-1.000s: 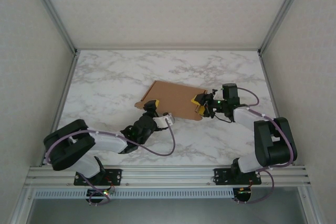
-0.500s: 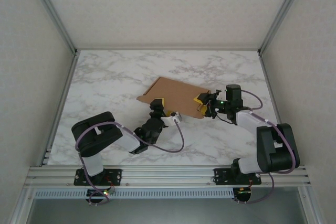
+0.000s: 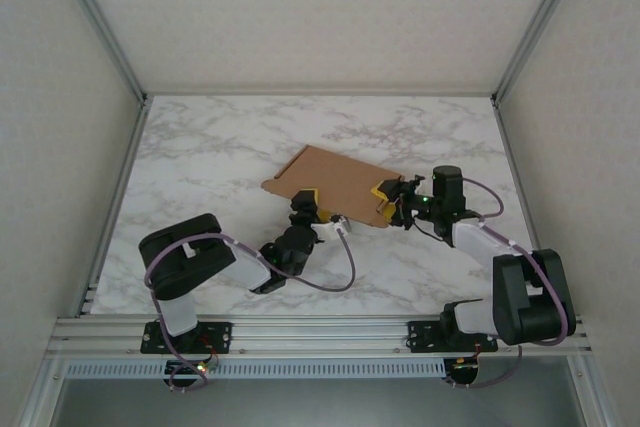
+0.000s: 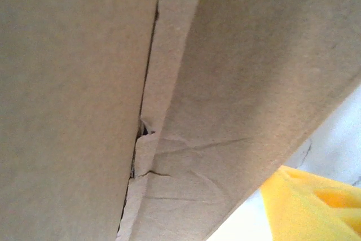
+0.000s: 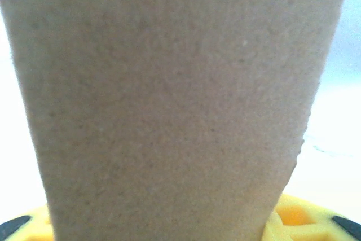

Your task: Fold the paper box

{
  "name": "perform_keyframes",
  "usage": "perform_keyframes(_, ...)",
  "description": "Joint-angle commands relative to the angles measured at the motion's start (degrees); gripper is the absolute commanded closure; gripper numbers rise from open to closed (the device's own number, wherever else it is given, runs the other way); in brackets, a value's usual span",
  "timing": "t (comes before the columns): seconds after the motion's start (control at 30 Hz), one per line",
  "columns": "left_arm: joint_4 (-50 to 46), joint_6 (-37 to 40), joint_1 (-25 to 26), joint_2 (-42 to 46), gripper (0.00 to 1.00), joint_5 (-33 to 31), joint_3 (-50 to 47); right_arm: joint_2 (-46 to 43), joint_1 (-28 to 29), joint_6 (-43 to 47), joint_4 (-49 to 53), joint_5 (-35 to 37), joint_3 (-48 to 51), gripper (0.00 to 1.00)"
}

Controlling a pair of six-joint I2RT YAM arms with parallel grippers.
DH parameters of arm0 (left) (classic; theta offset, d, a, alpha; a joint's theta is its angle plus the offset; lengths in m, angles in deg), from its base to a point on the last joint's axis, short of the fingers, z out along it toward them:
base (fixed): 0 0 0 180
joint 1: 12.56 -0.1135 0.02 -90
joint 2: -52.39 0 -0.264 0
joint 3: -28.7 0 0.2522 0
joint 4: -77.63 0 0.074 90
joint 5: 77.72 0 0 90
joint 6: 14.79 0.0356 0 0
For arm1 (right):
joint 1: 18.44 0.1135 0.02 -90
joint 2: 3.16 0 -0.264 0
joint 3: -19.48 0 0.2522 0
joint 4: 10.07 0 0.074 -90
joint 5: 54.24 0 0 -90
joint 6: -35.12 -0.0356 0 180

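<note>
On the white marbled table (image 3: pixel 200 157) the flat brown cardboard paper box (image 3: pixel 335 180) lies centrally, right gripper (image 3: pixel 384 200) clamping its right corner, left gripper (image 3: pixel 303 199) at its near edge, grip unclear; its wrist camera shows a crumpled seam (image 4: pixel 145 139).

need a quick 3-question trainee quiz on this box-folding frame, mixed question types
1. True or false: the paper box stands upright on one end on the marble table.
2. Where does the right pincer meet the box? A) far-left corner B) right end C) middle of the top face
3. Fill in: the left pincer has ____ fingertips.
Key: 1 false, it lies roughly flat; 2 B; 3 yellow.
</note>
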Motion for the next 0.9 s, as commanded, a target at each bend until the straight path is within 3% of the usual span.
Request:
perform_keyframes(0.0, -4.19, -8.62, 0.62, 7.56, 0.19, 0.13, -1.55, -1.8, -0.34, -5.09, -3.78, 1.5, 1.78, 0.68)
perform_keyframes(0.17, -26.36, -29.1, 0.56, 21.55, 0.14, 5.86, 0.68, -2.78, -1.18, -6.11, -3.39, 2.24, 0.76, 0.68)
perform_keyframes(0.23, -38.93, -41.27, -0.43, 26.55, 0.14, 9.77, 4.84, -3.49, -1.84, -6.26, -2.92, 2.27, 0.58, 0.68)
perform_keyframes(0.33, -48.97, -57.24, -3.52, 32.64, 0.13, 13.22, 8.52, -4.46, -3.06, -7.06, -3.38, 1.51, 0.36, 0.68)
perform_keyframes(0.43, -58.52, -76.77, -15.0, 37.58, 0.13, 25.27, 12.03, -5.42, -4.04, -6.2, -1.36, 0.41, -0.84, 0.67)
perform_keyframes(0.5, -63.53, -84.35, -23.98, 37.61, 0.13, 36.26, 15.04, -5.87, -4.26, -4.97, 0.23, -1.05, -2.05, 0.67)
perform_keyframes(0.63, -68.29, -90.84, -36.63, 33.25, 0.1, 54.22, 20.48, -7.28, -4.54, 0.14, 5.51, -3.63, -5.42, 0.67)
perform_keyframes(0.7, -68.87, -93.91, -41.89, 30.33, 0.1, 60.12, 22.11, -7.34, -4.58, 3.67, 8.28, -5.96, -7.52, 0.66)
perform_keyframes(0.87, -61.08, -103.75, -51.24, 23.99, 0.08, 75.86, 21.25, -7.98, -5.14, 10.88, 14.29, -11.43, -10.68, 0.66)
